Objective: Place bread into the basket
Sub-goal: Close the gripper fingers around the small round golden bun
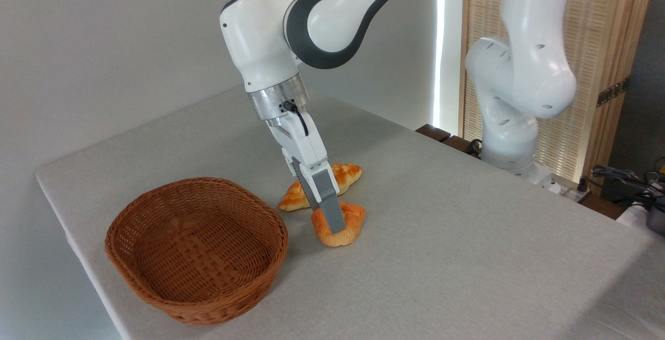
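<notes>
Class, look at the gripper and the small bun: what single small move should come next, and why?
Probably close the jaws. The gripper has reached the bread, which sits on the table beside the empty basket; whether it grips yet cannot be told.

The pincer (336, 225) hid the middle of the bread (349, 225); its grip could not be told.
</notes>
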Available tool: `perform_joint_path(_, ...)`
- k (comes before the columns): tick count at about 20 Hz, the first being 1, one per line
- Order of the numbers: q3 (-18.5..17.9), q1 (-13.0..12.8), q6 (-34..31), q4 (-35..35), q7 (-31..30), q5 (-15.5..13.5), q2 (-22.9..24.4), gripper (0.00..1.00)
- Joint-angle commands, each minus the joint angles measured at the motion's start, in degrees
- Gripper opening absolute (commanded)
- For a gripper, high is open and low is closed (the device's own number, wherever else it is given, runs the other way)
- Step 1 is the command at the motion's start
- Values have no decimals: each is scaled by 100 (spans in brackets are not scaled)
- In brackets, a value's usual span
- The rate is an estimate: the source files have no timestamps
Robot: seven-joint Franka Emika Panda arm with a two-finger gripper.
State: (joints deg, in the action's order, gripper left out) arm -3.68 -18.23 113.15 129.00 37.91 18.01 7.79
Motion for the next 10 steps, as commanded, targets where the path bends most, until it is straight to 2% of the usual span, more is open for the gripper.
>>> perform_joint_path(1,-71,-22,85,108,15,97,38,100)
perform_joint_path(4,-80,-14,41,134,6,97,38,100)
perform_joint_path(6,-176,-22,32,169,-2,88,38,94)
perform_joint_path(8,-186,-22,32,196,-20,88,38,81)
perform_joint_path(9,-186,-22,32,222,-20,88,38,68)
perform_joint_path(10,-186,-22,32,231,-20,88,38,63)
